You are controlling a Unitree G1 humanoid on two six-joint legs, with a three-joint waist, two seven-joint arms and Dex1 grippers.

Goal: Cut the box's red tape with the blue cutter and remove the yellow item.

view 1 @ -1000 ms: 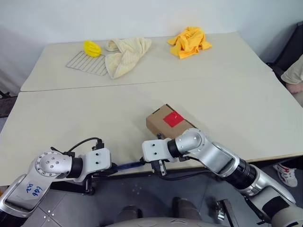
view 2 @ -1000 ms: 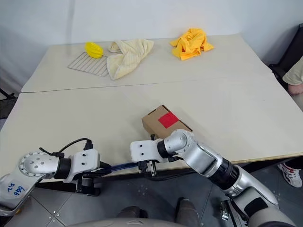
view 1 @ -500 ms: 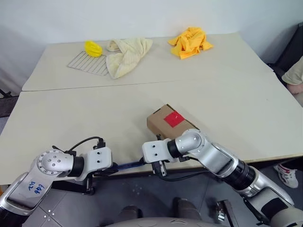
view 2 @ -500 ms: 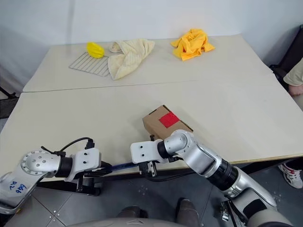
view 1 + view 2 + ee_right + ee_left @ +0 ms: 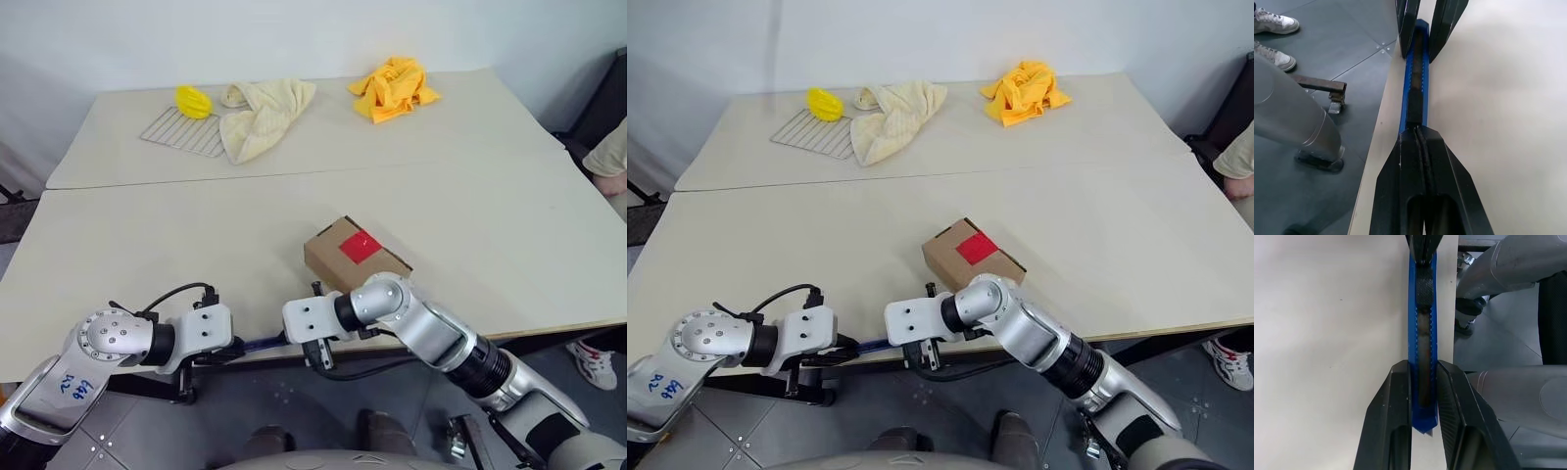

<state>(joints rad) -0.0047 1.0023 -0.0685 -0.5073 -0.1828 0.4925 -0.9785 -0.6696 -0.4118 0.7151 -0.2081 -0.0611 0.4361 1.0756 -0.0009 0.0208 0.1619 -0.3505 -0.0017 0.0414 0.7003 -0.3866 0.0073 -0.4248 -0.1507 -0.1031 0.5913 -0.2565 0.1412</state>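
The brown box (image 5: 355, 257) lies on the table near its front edge, with the red tape (image 5: 359, 246) on its top. The blue cutter (image 5: 265, 344) lies along the table's front edge, to the left of the box and held at one end. My left gripper (image 5: 1422, 364) is shut on its blade end. My right gripper (image 5: 1418, 131) is shut on nothing, its tips against the dark slider (image 5: 1424, 289). The two grippers point at each other along the cutter. The yellow item is out of view.
At the far left a bright yellow ridged object (image 5: 191, 99) rests on a wire rack (image 5: 181, 132), next to a cream towel (image 5: 260, 116). An orange-yellow cloth (image 5: 392, 86) lies at the back right. A person (image 5: 609, 157) stands by the table's right edge.
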